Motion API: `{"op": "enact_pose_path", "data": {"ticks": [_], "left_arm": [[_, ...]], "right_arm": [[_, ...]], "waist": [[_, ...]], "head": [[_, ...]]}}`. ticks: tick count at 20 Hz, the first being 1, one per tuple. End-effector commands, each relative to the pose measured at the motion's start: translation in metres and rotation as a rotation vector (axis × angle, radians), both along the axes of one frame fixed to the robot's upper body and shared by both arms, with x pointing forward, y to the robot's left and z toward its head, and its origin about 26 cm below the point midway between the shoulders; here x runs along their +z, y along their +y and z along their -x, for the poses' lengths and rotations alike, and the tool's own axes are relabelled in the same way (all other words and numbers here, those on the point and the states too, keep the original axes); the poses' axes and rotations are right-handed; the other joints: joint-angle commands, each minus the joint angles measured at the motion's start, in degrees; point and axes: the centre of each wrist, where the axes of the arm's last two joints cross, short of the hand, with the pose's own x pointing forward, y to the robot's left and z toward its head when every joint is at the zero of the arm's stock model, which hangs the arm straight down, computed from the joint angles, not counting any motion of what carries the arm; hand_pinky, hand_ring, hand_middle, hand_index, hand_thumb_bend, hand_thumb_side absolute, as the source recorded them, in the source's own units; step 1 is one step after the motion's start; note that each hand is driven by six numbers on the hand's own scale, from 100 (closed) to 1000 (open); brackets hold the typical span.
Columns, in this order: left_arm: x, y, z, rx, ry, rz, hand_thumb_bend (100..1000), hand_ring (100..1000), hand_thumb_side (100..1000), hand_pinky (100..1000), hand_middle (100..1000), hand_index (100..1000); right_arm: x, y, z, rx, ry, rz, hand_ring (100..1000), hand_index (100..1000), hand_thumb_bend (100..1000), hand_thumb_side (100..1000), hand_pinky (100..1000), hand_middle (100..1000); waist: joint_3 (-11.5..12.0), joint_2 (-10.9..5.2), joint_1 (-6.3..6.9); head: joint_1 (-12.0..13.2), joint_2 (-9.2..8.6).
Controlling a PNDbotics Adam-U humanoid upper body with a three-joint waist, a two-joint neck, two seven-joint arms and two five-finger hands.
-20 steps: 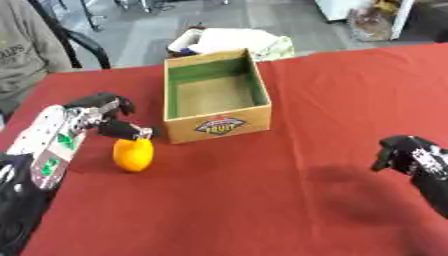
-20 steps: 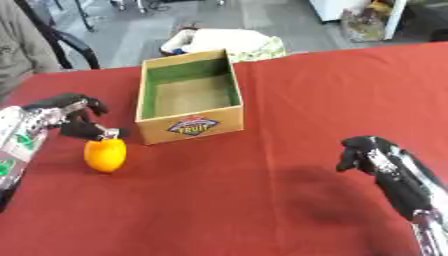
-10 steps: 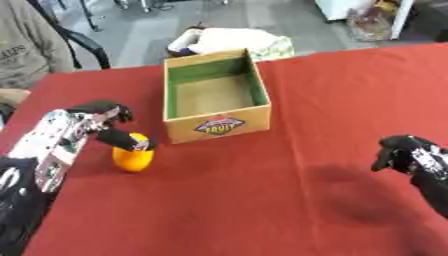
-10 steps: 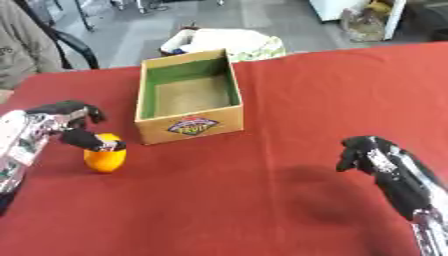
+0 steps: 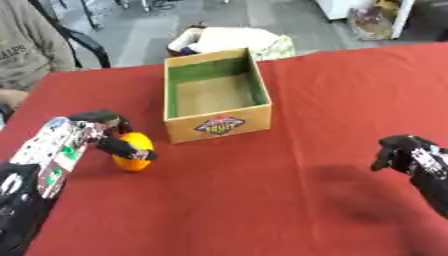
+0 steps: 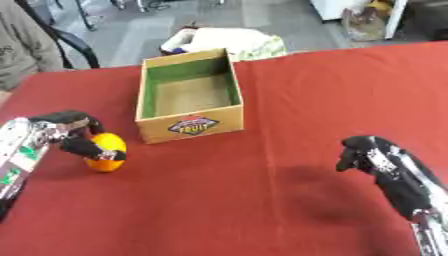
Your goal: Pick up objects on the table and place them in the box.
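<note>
The table (image 5: 332, 100), covered in red cloth, fills most of both views. Near its far middle stands the open cardboard box (image 5: 215, 97), green on the inside walls and empty as far as I can see, with a fruit label on the front.

At the right side the right hand (image 6: 363, 152) hangs above the cloth with its fingers curled in and nothing between them; it has hardly moved during the last second.

At the left, the left hand (image 5: 98, 134) has come down around the orange fruit (image 5: 134, 151). One second ago its fingers were only touching the top of the fruit; now they are curled over it, with a dark finger across its front. The fruit seems to rest on the table, to the left of the box and a little in front of it, apart from the box wall.

I judge that the grasp is not yet made and the lift has not yet begun. Next the fruit must be grasped and go up and over the near wall into the box.
</note>
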Motion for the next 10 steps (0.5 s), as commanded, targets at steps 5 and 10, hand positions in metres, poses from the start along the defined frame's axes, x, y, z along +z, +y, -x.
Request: {"op": "enact_pose_path", "data": {"ticks": [5,10], "left_arm": [[0.0016,0.0074,-0.0021,0.047,0.011,-0.037,616,727,581,728,735,821],[0.0000,0.0072,-0.0027,0.083,-0.081,-0.036,237,584,290,659,573,703]], "right_arm": [[0.0107,-0.0026,-0.0018,0.001,-0.033,0.028,543,698,100,630,593,523],[0.0105,-0.0024,-0.0017,0.001,-0.032,0.028,543,698,100,629,593,523]], "waist": [[0.2,-0.47,-0.26],[0.2,-0.45,-0.27]], "head": [[-0.3,0.03],[-0.4,-0.02]]}}
